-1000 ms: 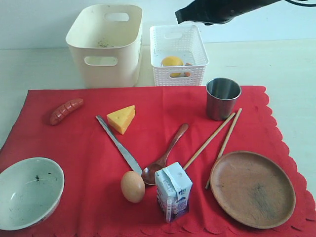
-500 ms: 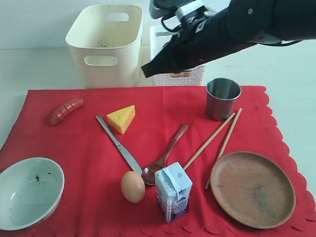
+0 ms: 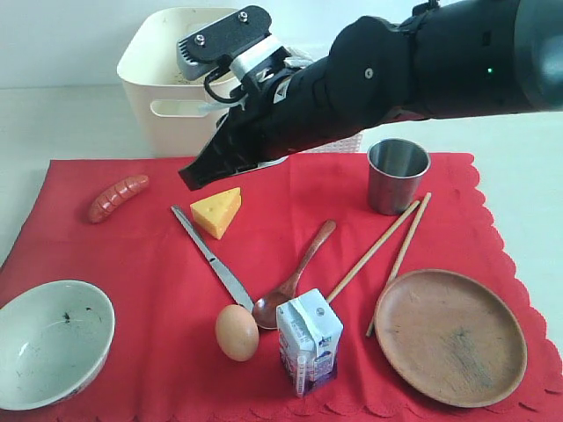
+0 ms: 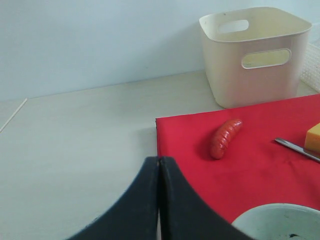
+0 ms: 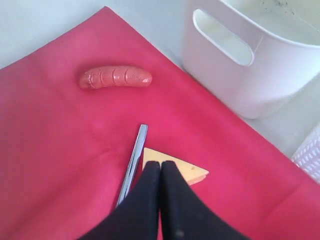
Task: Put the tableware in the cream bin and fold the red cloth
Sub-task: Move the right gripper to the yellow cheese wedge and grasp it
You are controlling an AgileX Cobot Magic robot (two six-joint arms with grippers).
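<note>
Right gripper (image 3: 188, 178), jaws pressed together and empty, hangs over the cloth (image 3: 132, 255), my arm reaching in from 2 o'clock. The knife (image 3: 211, 255) lies just below it, running 11 to 5, likely my next pick. The bin (image 3: 149, 83) stands at 12. Left gripper (image 4: 159, 167), also shut, hangs beside the cloth's 9 o'clock edge, farther off.

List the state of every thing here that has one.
cream bin, upright, open top.
red cloth, spread flat, unfolded.
steel cup, upright, on the cloth.
bowl, right way up, empty.
wooden plate, right way up, empty.
milk carton, upright, closed.
knife, lying flat on the cloth.
right tool, shut, holding nothing.
left tool, shut, holding nothing.
</note>
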